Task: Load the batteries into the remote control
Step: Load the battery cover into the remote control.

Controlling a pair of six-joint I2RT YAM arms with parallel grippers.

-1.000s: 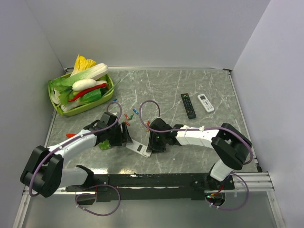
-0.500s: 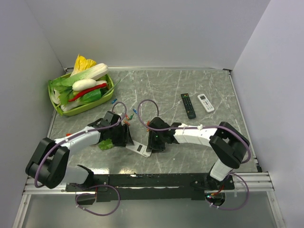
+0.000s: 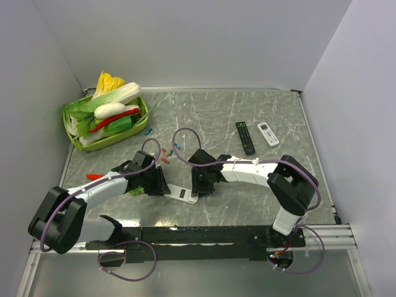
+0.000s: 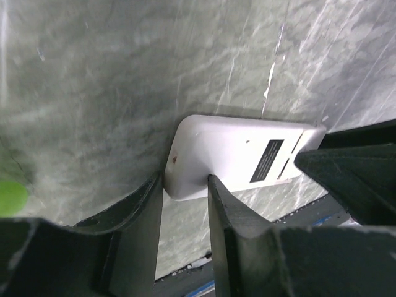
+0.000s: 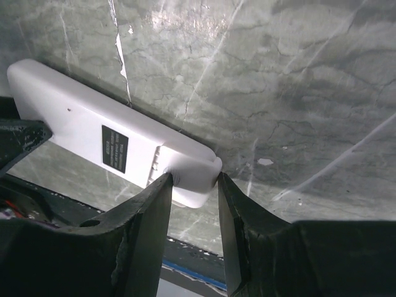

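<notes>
1. Gripping comes first: the remote [image 3: 181, 193] lies on the table with its white back and dark label up, between the two arms near the front edge.
2. The left claw [image 4: 184, 185] has its fingers pressed on either side of one end of the remote [image 4: 241, 154], so it looks clamped there.
3. The right claw [image 5: 193, 182] is clamped the same way on the other end of the remote [image 5: 105, 130], beside a seam that I take for the battery cover.
4. The cover looks shut and no cell is in, so I judge the step to be bracing the remote to open its back. Loading has not begun.
5. The batteries [image 3: 166, 159] lie loose on the table, farther back and apart from both claws.
6. Next move, as I judge it: one claw holds the body firm while the other slides the cover off along the seam, with little force so the remote does not twist out.
7. After that, one claw must let go and reach back for a battery.
</notes>
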